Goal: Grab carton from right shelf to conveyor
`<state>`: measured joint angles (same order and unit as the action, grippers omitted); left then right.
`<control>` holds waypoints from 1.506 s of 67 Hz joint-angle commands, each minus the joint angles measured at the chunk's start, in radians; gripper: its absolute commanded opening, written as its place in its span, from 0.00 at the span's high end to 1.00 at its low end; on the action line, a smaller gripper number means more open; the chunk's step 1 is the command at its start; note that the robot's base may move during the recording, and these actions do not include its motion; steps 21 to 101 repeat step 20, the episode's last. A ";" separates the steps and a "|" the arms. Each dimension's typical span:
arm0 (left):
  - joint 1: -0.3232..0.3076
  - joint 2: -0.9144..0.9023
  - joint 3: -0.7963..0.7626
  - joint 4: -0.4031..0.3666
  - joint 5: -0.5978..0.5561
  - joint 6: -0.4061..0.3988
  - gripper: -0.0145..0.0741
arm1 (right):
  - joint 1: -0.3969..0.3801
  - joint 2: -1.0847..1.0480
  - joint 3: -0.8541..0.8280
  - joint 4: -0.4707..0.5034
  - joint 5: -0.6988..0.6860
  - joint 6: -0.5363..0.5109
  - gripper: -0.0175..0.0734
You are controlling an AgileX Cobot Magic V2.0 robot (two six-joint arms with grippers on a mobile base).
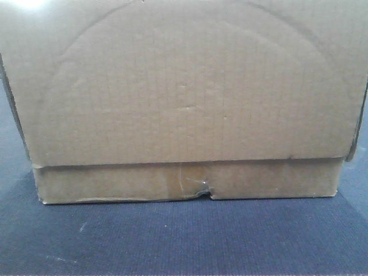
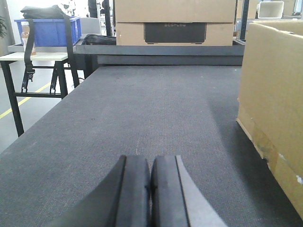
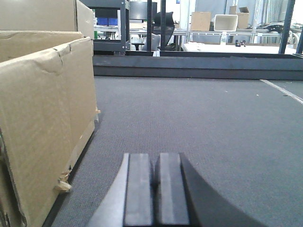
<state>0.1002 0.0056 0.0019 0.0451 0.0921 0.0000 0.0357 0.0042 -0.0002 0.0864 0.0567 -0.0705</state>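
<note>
The brown carton (image 1: 184,92) rests on the dark blue-grey conveyor belt (image 1: 184,241) and fills the front view; its taped flap strip with the torn notch runs along its lower edge. My left gripper (image 2: 151,163) is shut and empty, low over the belt (image 2: 142,113), with the carton (image 2: 272,90) apart to its right. My right gripper (image 3: 156,161) is shut and empty, low over the belt (image 3: 203,118), with the carton (image 3: 42,118) apart to its left. The right shelf is out of view.
A dark rail (image 2: 161,49) bounds the belt's far edge, with another cardboard box (image 2: 175,21) behind it. A black-legged table with a blue bin (image 2: 47,30) stands left, over grey floor with a yellow line (image 2: 23,101). Distant racks and boxes (image 3: 222,21) stand beyond.
</note>
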 commanded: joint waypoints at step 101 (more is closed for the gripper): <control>-0.005 -0.006 -0.002 -0.006 -0.013 0.000 0.82 | -0.005 -0.004 0.000 0.006 -0.028 -0.008 0.88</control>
